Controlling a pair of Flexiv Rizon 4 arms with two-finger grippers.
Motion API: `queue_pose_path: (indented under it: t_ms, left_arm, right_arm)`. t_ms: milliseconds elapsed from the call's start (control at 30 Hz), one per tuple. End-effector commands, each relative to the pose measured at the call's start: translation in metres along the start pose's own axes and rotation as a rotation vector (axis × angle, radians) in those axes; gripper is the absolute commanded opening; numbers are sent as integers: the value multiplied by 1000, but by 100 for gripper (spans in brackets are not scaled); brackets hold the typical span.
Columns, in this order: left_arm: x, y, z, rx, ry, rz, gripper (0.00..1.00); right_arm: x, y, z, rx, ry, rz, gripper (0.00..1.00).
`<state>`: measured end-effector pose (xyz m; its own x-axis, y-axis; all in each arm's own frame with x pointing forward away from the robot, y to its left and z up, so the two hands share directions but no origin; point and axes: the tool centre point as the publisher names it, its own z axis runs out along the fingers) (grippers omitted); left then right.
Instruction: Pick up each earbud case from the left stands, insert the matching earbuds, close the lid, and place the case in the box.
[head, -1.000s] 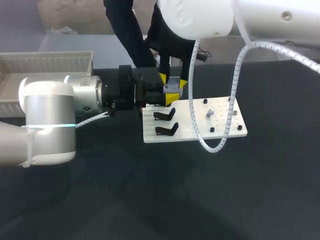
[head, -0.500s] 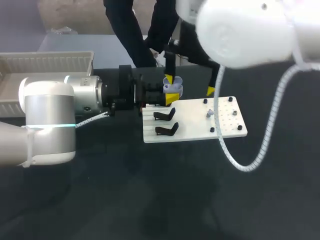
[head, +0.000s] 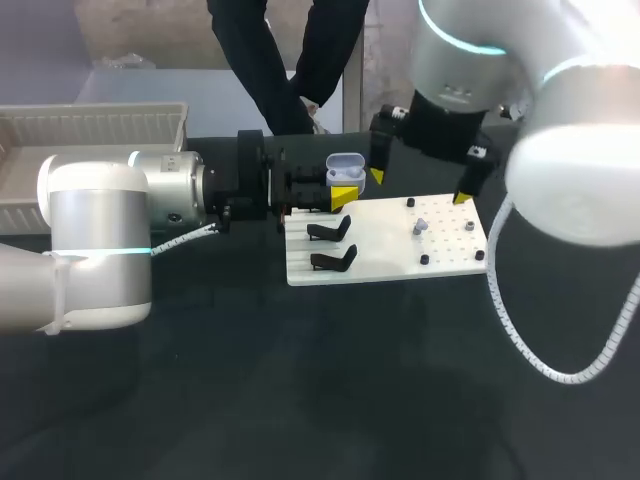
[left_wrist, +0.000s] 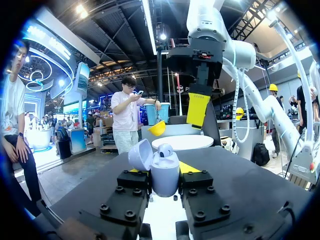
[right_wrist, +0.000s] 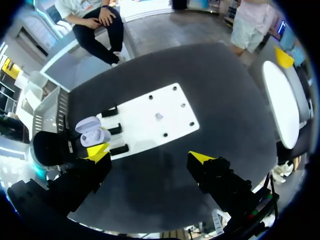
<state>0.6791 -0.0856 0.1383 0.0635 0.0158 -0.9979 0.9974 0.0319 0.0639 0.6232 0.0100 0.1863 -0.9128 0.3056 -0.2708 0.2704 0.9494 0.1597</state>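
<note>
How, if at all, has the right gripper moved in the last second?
Yes. The right gripper left the earbud case and shifted rightward, now open above the white board.

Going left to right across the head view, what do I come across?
White box → left arm → open earbud case, held in the left tool → right tool, open above the white board.
</note>
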Motion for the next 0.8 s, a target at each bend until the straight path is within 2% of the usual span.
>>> queue_pose_path:
  t_ms: [33, 333, 367, 400, 467, 633, 800]
  left_arm:
    - [1, -1, 0, -7, -5, 5, 0]
    - [1, -1, 0, -7, -5, 5, 0]
    - [1, -1, 0, -7, -5, 5, 0]
    - [1, -1, 0, -7, -5, 5, 0]
    - [1, -1, 0, -7, -5, 5, 0]
    - [1, -1, 0, -7, -5, 5, 0]
    - [1, -1, 0, -7, -5, 5, 0]
  right_arm:
    - [3, -4, 1, -26, -41, 1, 100]
    - [3, -4, 1, -26, -41, 1, 100]
    - [1, -5, 6, -69, -52, 18, 100]
    - [-2, -7, 13, -60, -55, 9, 100]
    - [-8, -11, 20, -96, -75, 27, 100]
    - [-20, -19, 43, -97, -138, -2, 100]
    - [-33, -25, 75, -100, -117, -14, 100]
